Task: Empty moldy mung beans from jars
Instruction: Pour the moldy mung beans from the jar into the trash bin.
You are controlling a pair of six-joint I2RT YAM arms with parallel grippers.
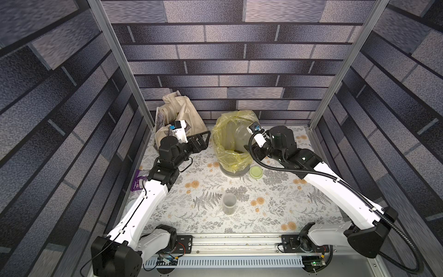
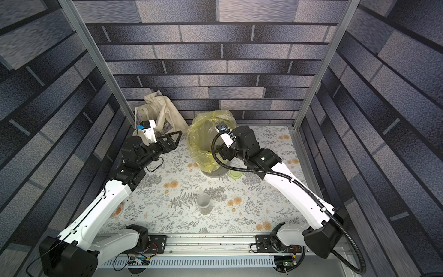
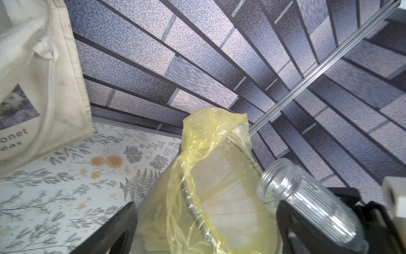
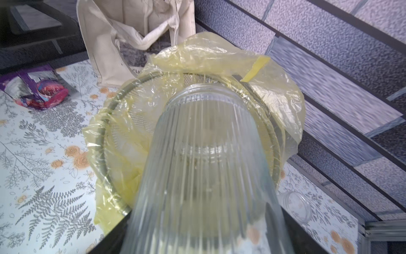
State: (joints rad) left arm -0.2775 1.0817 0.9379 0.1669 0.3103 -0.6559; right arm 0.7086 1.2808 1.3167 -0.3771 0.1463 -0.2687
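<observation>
The right tool [image 4: 208, 237] grips a ribbed jar [image 4: 204, 154] tipped mouth-first over the yellow-lined bin [image 1: 230, 158], upper centre; the left tool [image 1: 202, 139] stands open beside it.

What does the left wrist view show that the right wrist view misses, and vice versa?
Left wrist only: the threaded open mouth of the ribbed clear jar, seen from the side. Right wrist only: a purple foil packet and a short clear jar on the floral tablecloth. Both: that jar, the mesh bin lined with yellow plastic, the cream canvas tote bag.
</observation>
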